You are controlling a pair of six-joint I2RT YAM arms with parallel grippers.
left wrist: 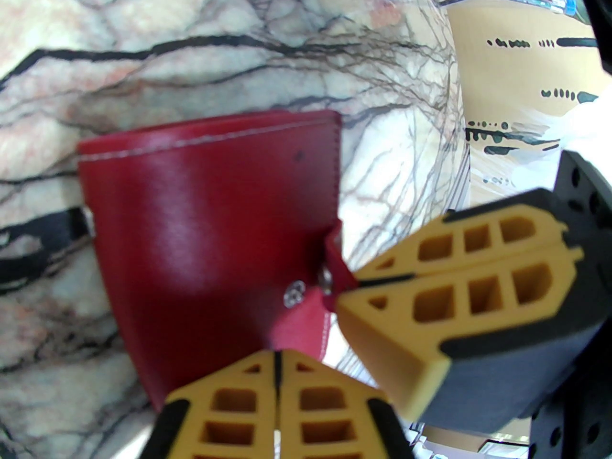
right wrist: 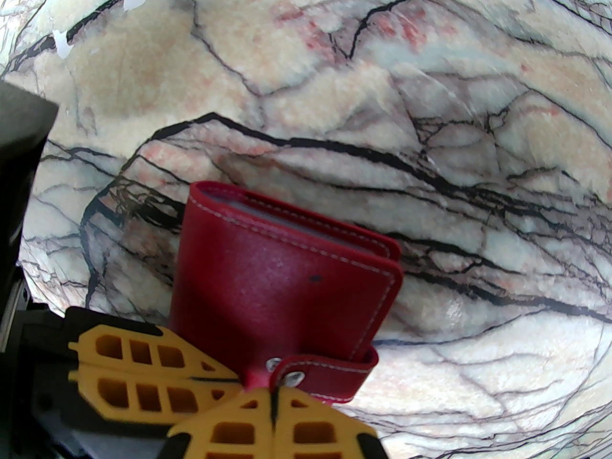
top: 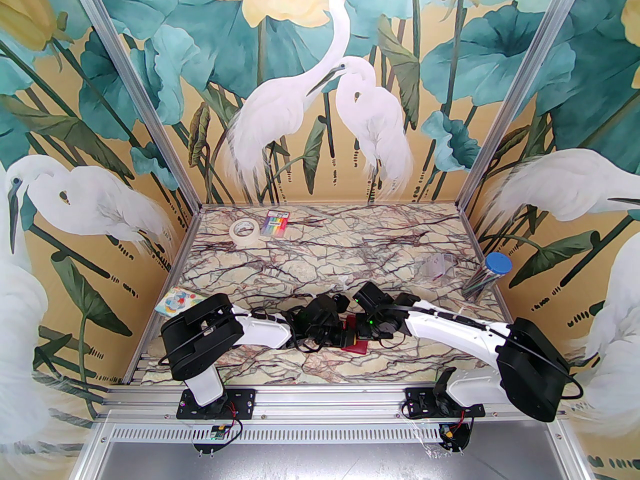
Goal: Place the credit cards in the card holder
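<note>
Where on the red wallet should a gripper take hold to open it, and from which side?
Probably the snap tab: a thin strap sticking out past the edge of the wallet, slim enough to pinch across. Come in from that edge, low along the table; the broad flat covers offer no lip.

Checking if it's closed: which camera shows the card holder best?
Right wrist view: the card holder lies folded, stitched edges and snap visible. Left wrist view shows one blurred face; top view, just a red sliver under the arms.

Bright even light; blurred, fisheye-warped close-ups
</note>
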